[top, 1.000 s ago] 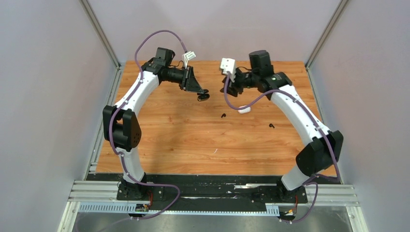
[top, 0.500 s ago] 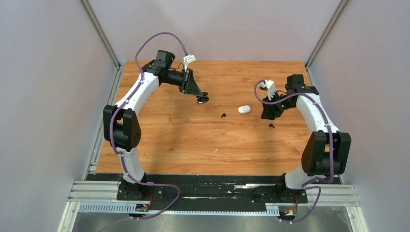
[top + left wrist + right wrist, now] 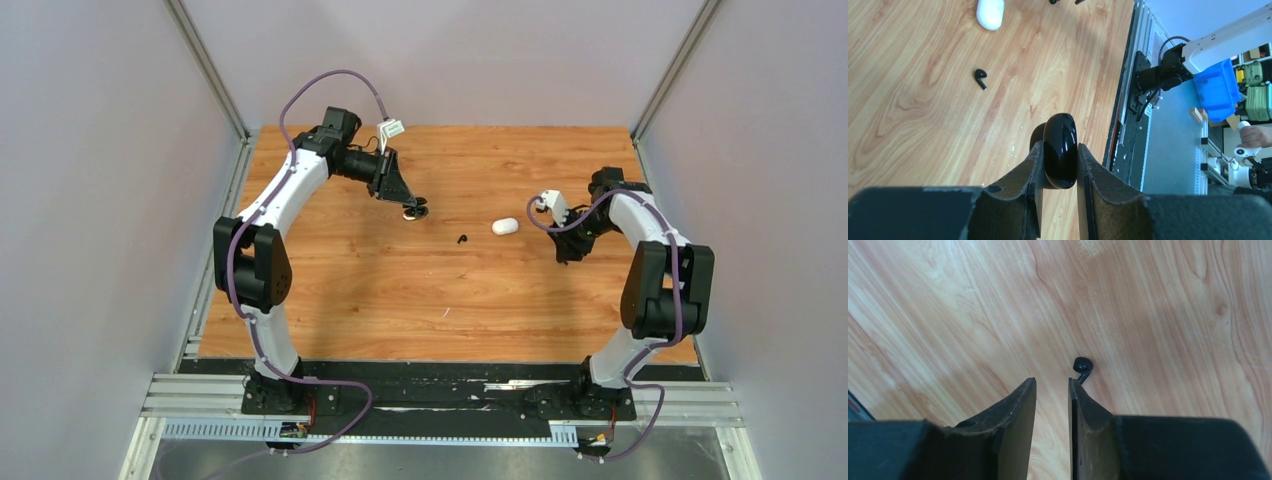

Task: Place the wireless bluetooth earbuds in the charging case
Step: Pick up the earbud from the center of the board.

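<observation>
Left hand (image 3: 1059, 148): clamped on the glossy black pebble-shaped charging case (image 3: 1060, 160). It pinches the case across its thin sides and holds it clear of the wooden bench (image 3: 330, 290), over the far-left part. Probably held up so you can carry a bud to it rather than chase the case across the wood. You cannot tell from these views whether its lid is open.

Right hand (image 3: 1052, 382): fingers narrowly apart, bare wood showing between them, nothing held. It points down, low over the right side of the bench. A small black stemmed earbud (image 3: 1082, 365) lies just past the fingertips. Its stem end touches or almost touches one tip, so it sits beside the gap, not in it.

Judgement: you are on the pick of this bud, but the hand is off to one side. Shift until the bud lies between the fingers before you close, or the tip may flick it away.

Second black stemmed earbud (image 3: 462, 239): loose mid-bench, between the two hands. A white pebble-shaped case (image 3: 505, 226) lies near it, looking closed. No white buds in sight.

Progress: early, both black buds on the wood, neither in the black case
</observation>
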